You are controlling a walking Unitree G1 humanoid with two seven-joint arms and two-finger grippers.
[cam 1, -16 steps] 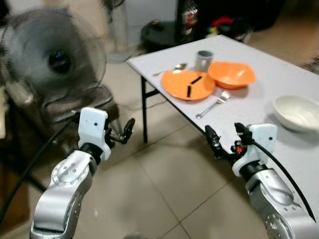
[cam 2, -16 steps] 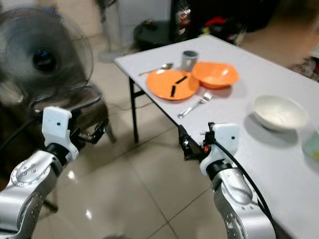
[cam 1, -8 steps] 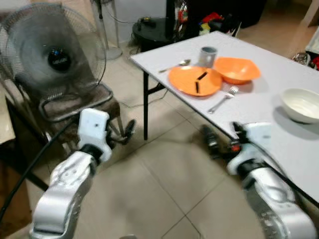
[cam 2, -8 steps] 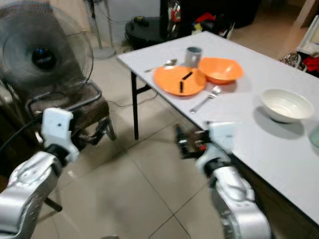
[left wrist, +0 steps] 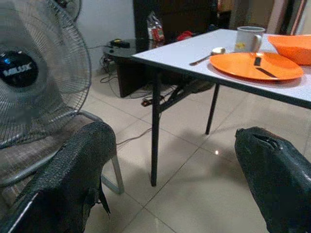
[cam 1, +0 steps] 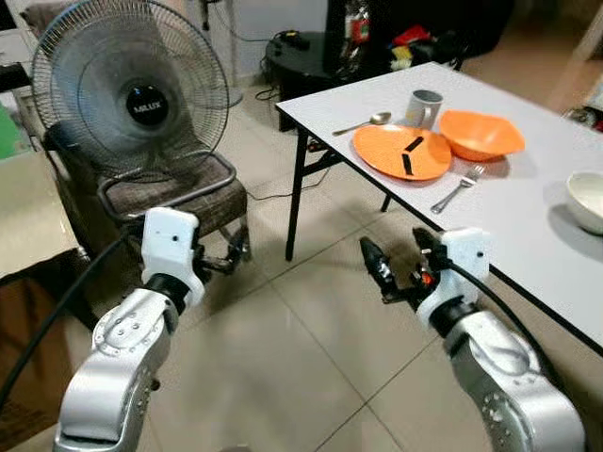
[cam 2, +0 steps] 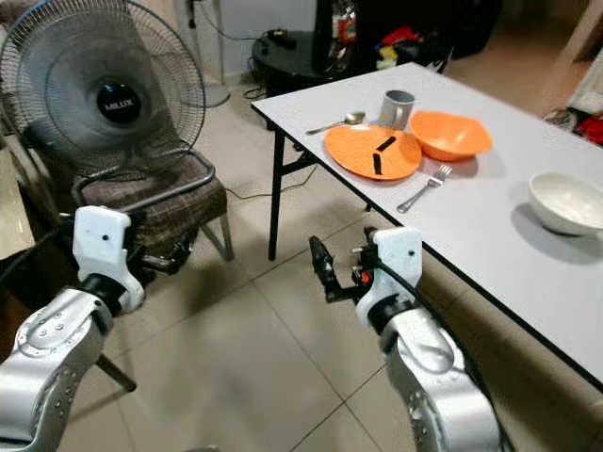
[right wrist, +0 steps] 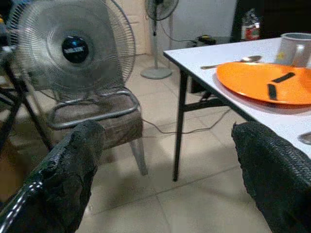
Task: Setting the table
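A white table point(cam 1: 528, 221) stands to my right. On its near corner lie an orange plate point(cam 1: 402, 153) with two small black pieces on it, an orange bowl point(cam 1: 481, 135), a grey mug point(cam 1: 424, 108), a spoon point(cam 1: 356, 123) and a fork point(cam 1: 459, 188). A white bowl point(cam 1: 589, 200) sits further along. My right gripper point(cam 1: 391, 264) is open and empty, held over the floor just short of the table's edge. My left gripper point(cam 1: 234, 259) is open and empty, low in front of the chair.
A standing fan point(cam 1: 132, 89) rests on a metal-framed chair point(cam 1: 179, 193) at front left. A low black round table point(cam 1: 301, 47) with clutter stands behind the white one. Tiled floor point(cam 1: 283, 358) lies open between my arms.
The whole picture has shifted, so the camera moved: fan and chair now sit closer and sharper, and the table lies further right. Both arms keep the same pose with open fingers.
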